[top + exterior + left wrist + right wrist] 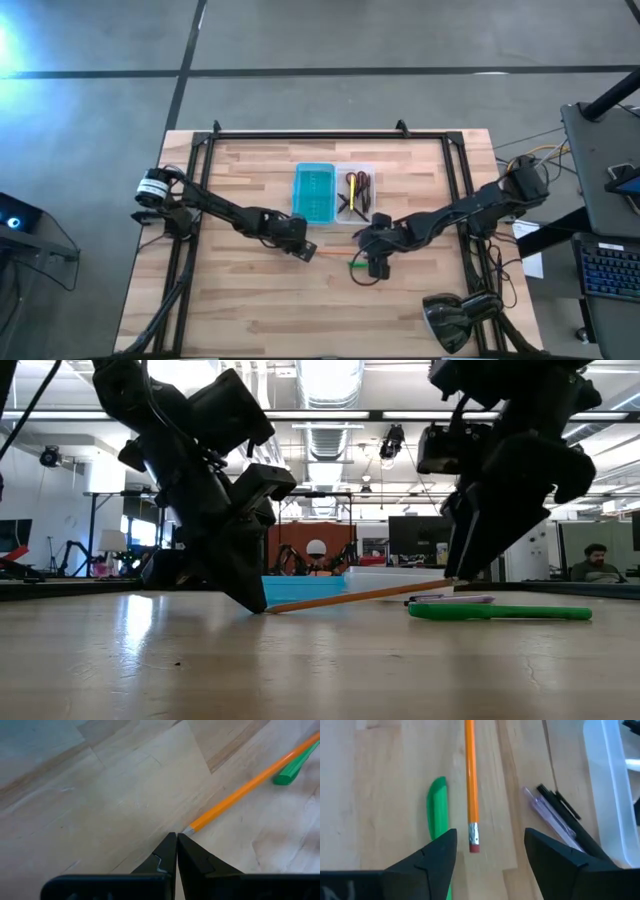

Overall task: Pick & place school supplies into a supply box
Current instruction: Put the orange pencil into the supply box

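Note:
An orange pencil with a red eraser lies between my two grippers, in front of the supply box. The box has a turquoise half and a clear half that holds the red-handled scissors and dark pens. My left gripper is shut at the pencil's sharpened end. My right gripper is open, its fingers on either side of the eraser end without touching it. A green marker lies on the table beside the pencil. A pale purple pen and a dark pen lie on its other side. My left gripper pinches the pencil's sharpened point between its two fingertips. The fingers slant down from the table's left, along the pencil. In the low view the pencil slants up from that point toward my right gripper.
A black frame runs round the wooden table's far and side edges. A black lamp head stands at the near right. Bare wood lies in front of both grippers.

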You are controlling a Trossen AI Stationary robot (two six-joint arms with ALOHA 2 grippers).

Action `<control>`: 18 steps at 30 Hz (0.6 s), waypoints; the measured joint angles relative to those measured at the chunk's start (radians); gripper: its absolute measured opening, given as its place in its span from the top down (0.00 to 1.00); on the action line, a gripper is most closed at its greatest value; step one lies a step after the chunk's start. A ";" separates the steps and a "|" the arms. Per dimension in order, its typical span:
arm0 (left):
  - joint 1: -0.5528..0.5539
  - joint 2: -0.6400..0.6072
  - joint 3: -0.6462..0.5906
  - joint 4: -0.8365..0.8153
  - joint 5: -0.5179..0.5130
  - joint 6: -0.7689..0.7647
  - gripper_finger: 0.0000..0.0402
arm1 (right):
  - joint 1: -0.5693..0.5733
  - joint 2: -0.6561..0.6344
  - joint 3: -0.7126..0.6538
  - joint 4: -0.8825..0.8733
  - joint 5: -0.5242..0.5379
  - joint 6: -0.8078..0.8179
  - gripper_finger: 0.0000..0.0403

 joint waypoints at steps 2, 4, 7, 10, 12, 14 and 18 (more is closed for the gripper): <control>0.000 0.000 -0.002 0.005 0.000 -0.001 1.00 | 0.000 0.017 0.016 0.004 0.000 0.000 0.45; 0.001 0.000 -0.007 0.013 0.000 -0.002 1.00 | 0.000 0.042 0.023 0.001 0.000 0.000 0.46; 0.000 0.000 -0.007 0.015 0.000 -0.004 1.00 | 0.000 0.087 0.038 0.001 -0.028 0.000 0.47; 0.000 0.000 -0.007 0.016 0.000 -0.004 1.00 | 0.000 0.123 0.057 -0.014 -0.041 0.001 0.49; 0.000 0.000 -0.008 0.016 0.001 -0.004 1.00 | 0.000 0.136 0.071 -0.023 -0.041 0.005 0.51; 0.000 0.000 -0.008 0.019 0.001 -0.004 1.00 | 0.000 0.137 0.081 -0.019 -0.041 0.005 0.54; 0.000 0.000 -0.009 0.021 0.001 -0.004 1.00 | -0.003 0.135 0.097 -0.019 -0.040 0.000 0.59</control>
